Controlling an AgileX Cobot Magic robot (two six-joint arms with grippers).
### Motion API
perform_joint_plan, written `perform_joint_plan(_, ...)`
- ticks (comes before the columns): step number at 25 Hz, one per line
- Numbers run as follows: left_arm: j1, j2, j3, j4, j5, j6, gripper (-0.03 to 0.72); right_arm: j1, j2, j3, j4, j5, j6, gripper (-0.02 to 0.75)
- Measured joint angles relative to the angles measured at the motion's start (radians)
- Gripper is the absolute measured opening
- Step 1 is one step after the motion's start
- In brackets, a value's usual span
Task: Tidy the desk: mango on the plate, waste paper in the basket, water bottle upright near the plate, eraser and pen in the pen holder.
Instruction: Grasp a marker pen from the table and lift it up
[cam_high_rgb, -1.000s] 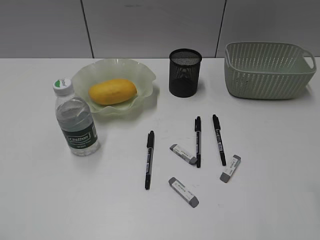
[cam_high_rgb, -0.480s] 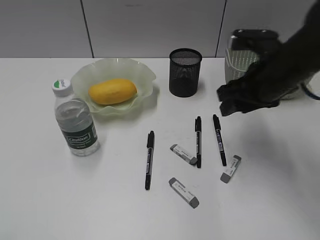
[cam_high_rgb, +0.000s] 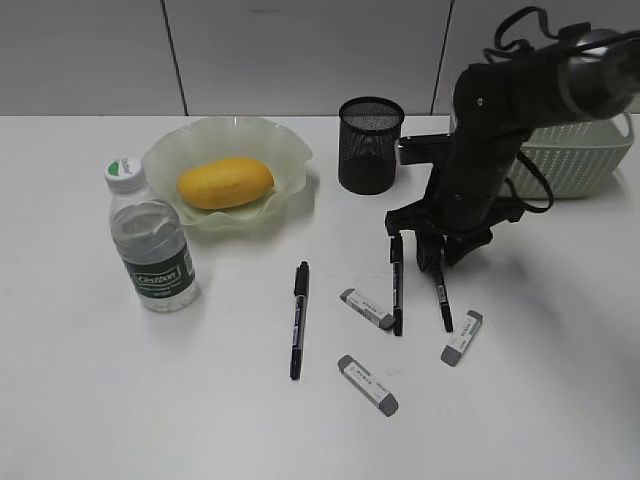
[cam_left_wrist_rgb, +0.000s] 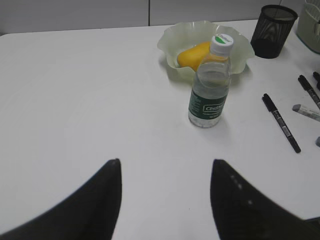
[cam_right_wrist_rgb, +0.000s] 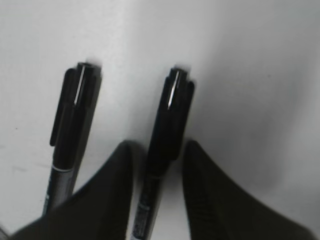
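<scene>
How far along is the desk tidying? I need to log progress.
Done: mango on the plate, water bottle upright beside it. In hand: right gripper, jaws open, straddles one pen. Left: three pens, three erasers on the desk, none in the pen holder.

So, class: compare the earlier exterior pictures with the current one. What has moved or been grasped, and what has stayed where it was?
The right arm swung in from the right, in front of the basket, and lowered the right gripper over the rightmost pen. Its fingers now straddle the pen's capped end, not yet closed on it. The mango, plate, water bottle, pen holder, the other pens and the erasers have not moved.
</scene>
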Motion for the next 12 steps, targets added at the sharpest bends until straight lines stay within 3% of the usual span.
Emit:
perform_joint_plan(2, 0.000, 0.000, 0.000, 0.000, 0.000, 0.000, 0.423, 0.001, 0.007, -0.020, -0.023, 0.021, 0.012, 0.129)
perform_joint_plan(7, 0.000, 0.000, 0.000, 0.000, -0.002, 0.000, 0.422, 0.002, -0.083, 0.003, -0.103, -0.046, 0.064, 0.111)
perform_joint_plan(10, 0.000, 0.001, 0.000, 0.000, -0.002, 0.000, 0.422, 0.002, -0.282, 0.079, -0.146, -0.367, 0.078, 0.111)
perform_joint_plan(12, 0.000, 0.005, 0.000, 0.000, -0.002, 0.000, 0.421, 0.000, -0.381, 0.124, -0.199, -0.680, 0.081, 0.111)
